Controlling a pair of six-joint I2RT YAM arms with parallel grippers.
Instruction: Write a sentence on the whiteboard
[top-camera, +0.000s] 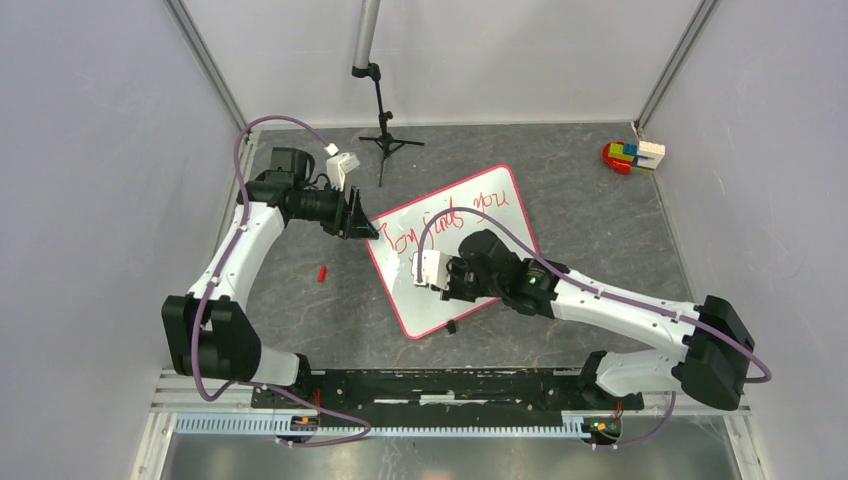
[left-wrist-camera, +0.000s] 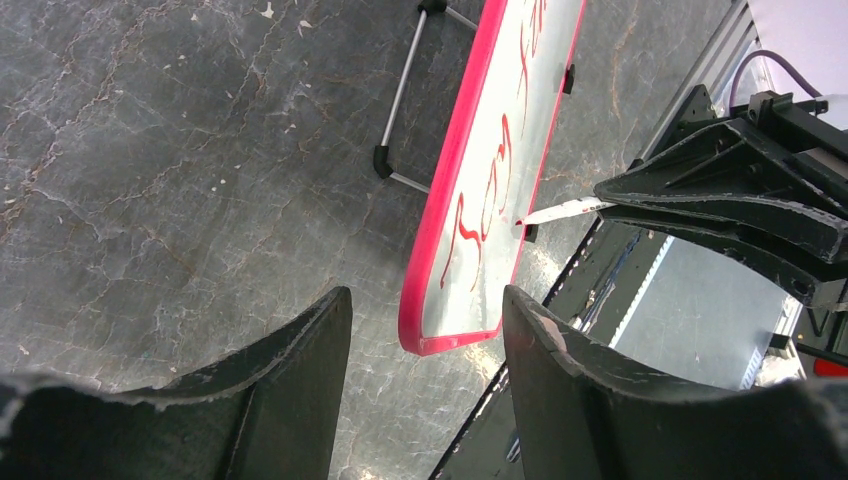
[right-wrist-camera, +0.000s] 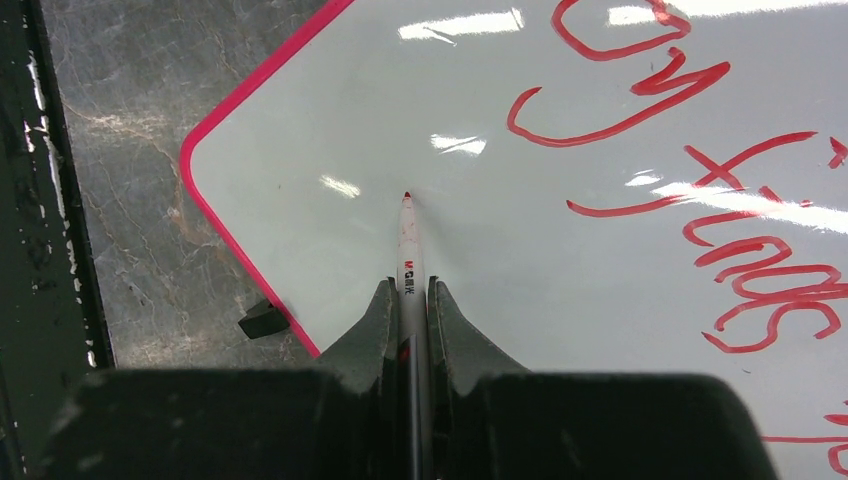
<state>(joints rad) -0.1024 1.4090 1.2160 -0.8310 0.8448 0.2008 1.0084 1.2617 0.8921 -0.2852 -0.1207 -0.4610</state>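
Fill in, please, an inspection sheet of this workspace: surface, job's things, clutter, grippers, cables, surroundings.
Surface: dark grey veined table.
Job's things: whiteboard lies askew on the table; red sentence on its far part, near part blank.
Clutter: small red cap left of the board; coloured toy blocks in the far right corner; black tripod at the back.
Grippers: left gripper open at the board's left corner; right gripper shut on the marker, tip at the board.
Cables: purple cables along both arms; the right one arches over the board.
Surroundings: pale walls, grey pole behind.
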